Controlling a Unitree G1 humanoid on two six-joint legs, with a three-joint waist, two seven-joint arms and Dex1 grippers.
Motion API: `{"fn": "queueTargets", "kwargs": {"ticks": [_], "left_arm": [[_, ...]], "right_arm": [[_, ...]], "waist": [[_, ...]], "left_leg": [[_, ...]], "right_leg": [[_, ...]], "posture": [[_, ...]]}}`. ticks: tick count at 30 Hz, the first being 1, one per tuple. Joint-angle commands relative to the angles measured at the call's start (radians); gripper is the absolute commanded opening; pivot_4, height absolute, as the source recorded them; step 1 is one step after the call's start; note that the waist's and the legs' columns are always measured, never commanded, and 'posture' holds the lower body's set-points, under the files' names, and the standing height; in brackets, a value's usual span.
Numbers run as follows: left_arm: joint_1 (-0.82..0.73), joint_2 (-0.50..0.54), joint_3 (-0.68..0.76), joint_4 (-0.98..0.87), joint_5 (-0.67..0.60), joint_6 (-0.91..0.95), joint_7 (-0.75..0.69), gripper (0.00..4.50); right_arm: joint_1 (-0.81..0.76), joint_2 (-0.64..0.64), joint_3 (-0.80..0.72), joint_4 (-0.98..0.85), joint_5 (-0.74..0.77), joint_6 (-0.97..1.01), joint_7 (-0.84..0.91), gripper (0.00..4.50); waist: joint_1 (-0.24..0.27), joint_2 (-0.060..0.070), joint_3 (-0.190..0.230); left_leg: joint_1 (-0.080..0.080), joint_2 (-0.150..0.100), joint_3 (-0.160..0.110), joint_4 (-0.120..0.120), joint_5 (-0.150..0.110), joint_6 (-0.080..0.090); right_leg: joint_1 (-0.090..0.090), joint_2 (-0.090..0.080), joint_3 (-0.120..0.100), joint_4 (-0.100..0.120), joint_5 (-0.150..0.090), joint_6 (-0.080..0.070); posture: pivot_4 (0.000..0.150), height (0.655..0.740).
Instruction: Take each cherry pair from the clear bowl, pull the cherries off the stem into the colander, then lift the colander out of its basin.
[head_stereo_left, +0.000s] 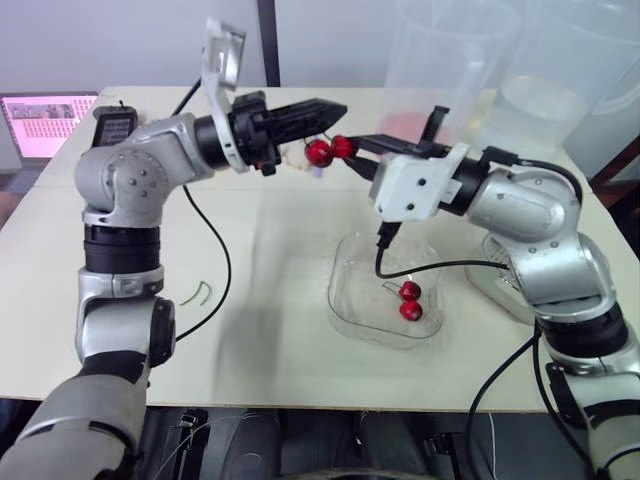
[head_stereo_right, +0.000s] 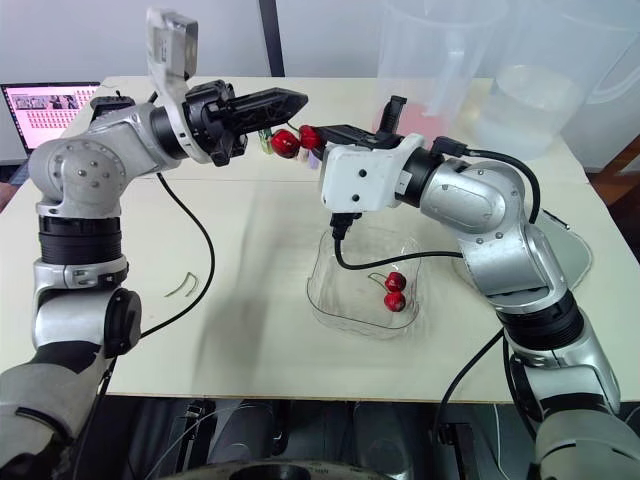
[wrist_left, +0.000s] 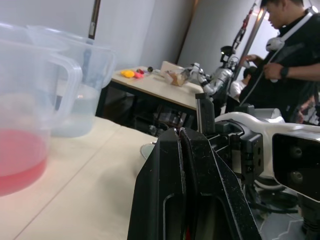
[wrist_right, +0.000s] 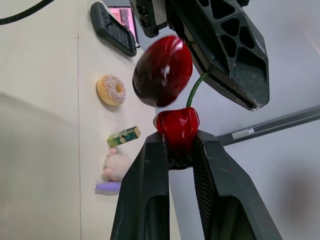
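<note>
Cherry pair (wrist_right: 170, 95) is up in the air between the two grippers, off the table and on the far side of the clear bowl (head_stereo_left: 345, 318).

- Right gripper (wrist_right: 178, 140): clamped on the lower cherry (wrist_right: 178, 125).
- Left gripper (head_stereo_left: 338, 108): fingers pressed together, apparently pinching the green stem (wrist_right: 195, 90) near its top.
- The other cherry (wrist_right: 162, 70) hangs free beside the left fingers.

Key relation: the stem runs between the two grippers, roughly side to side across the table. The pull should go along that line, with the right arm drawing away towards its own side.

A pale round vessel (head_stereo_right: 572, 240) shows partly behind the right arm. It is probably the colander in its basin, though I cannot confirm that. It lies well to the right of the held pair, so the pair is not above it.

Containers:
- Clear bowl holds one more pair (head_stereo_left: 410, 300).
- At the back, one jug (wrist_left: 30, 125) holds red liquid and a second jug (head_stereo_left: 545, 95) holds clear liquid.

A bare stem (head_stereo_left: 200, 293) lies on the table near the left arm.
</note>
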Motion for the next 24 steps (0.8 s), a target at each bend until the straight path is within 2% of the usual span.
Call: {"fn": "queueTargets", "kwargs": {"ticks": [1,6,7,10,13,18,24], "left_arm": [[-0.024,0.012,0.005,-0.030,0.004,-0.018,-0.013,0.00],[-0.050,0.028,0.005,-0.011,0.013,-0.034,-0.046,0.00],[-0.052,0.028,0.004,-0.010,0.012,-0.037,-0.055,0.00],[-0.044,0.035,-0.010,-0.035,0.009,-0.034,-0.095,0.00],[-0.025,0.045,-0.030,-0.078,0.001,-0.027,-0.144,0.00],[-0.009,0.047,-0.038,-0.119,-0.025,0.001,-0.177,0.00],[0.018,0.055,-0.045,-0.177,-0.047,0.021,-0.191,0.00]], "right_arm": [[0.003,0.009,-0.073,-0.075,0.074,0.091,0.025,1.52],[0.068,-0.011,-0.252,-0.185,0.323,0.407,0.100,3.87],[0.071,-0.024,-0.279,-0.188,0.371,0.518,0.110,3.87],[0.061,0.089,-0.456,-0.198,0.576,0.768,0.026,3.87],[0.006,0.062,-0.550,-0.142,0.843,0.993,0.135,3.87],[0.016,0.018,-0.534,-0.114,0.935,0.990,0.138,3.87],[-0.015,0.083,-0.490,-0.074,1.035,0.985,0.082,3.87]], "waist": [[0.000,0.000,0.000],[0.004,0.000,0.000],[0.005,0.000,0.000],[0.003,0.000,0.000],[0.000,0.002,0.001],[0.000,0.001,0.001],[-0.004,0.001,0.001]], "left_leg": [[0.000,0.000,0.000,0.000,0.000,0.000],[-0.001,0.000,-0.002,0.000,0.000,0.000],[-0.001,0.000,-0.002,0.000,0.000,0.000],[0.000,0.000,-0.003,0.000,0.000,0.000],[0.000,0.000,-0.003,0.000,0.001,0.002],[0.000,0.000,-0.003,0.000,0.001,0.002],[0.000,0.000,-0.002,0.000,0.001,0.002]], "right_leg": [[0.000,0.000,0.000,0.000,0.000,0.000],[0.000,0.000,-0.001,0.000,0.000,0.000],[0.000,0.000,-0.001,0.000,0.000,0.000],[0.002,0.000,-0.001,0.000,0.000,0.000],[0.001,0.001,-0.001,0.001,0.000,-0.001],[0.001,0.001,-0.001,0.000,0.000,-0.001],[0.001,0.001,-0.001,0.000,0.000,-0.001]], "posture": [[0.150,0.7400],[0.150,0.7400],[0.150,0.7400],[0.150,0.7400],[0.150,0.7400],[0.150,0.7400],[0.150,0.7400]]}}
